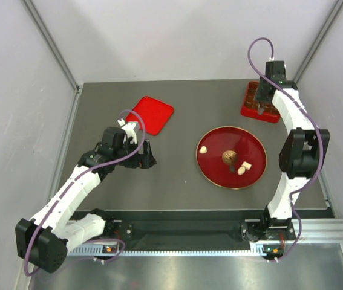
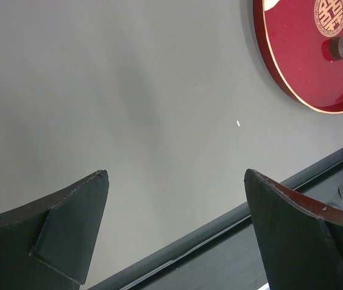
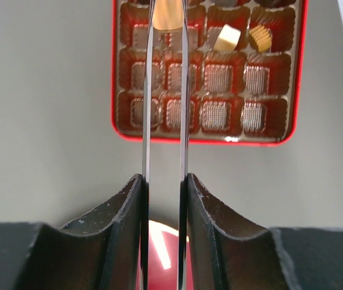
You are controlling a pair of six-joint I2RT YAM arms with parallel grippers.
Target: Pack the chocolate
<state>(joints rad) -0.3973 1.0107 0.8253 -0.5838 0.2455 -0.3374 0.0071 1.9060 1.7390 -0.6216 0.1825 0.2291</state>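
Observation:
My right gripper (image 3: 164, 178) is shut on thin metal tongs (image 3: 146, 90). Their tips pinch a tan chocolate (image 3: 167, 13) over the top-left cells of the red box (image 3: 206, 138). Two more chocolates, one cream (image 3: 226, 38) and one tan (image 3: 259, 38), sit in cells to the right. In the top view this gripper (image 1: 262, 96) hovers over the box (image 1: 271, 115) at the back right. The red plate (image 1: 244, 142) carries cream chocolates (image 1: 202, 148) (image 1: 244, 168) and a dark one (image 2: 338, 48). My left gripper (image 2: 176, 175) is open and holds nothing, left of the plate (image 2: 292, 78).
A flat red lid (image 1: 152, 113) lies at the back left, just beyond the left gripper (image 1: 149, 156). A gold emblem (image 1: 229, 157) marks the plate's centre. Grey walls close in on both sides, and a metal rail (image 1: 219, 228) runs along the near edge.

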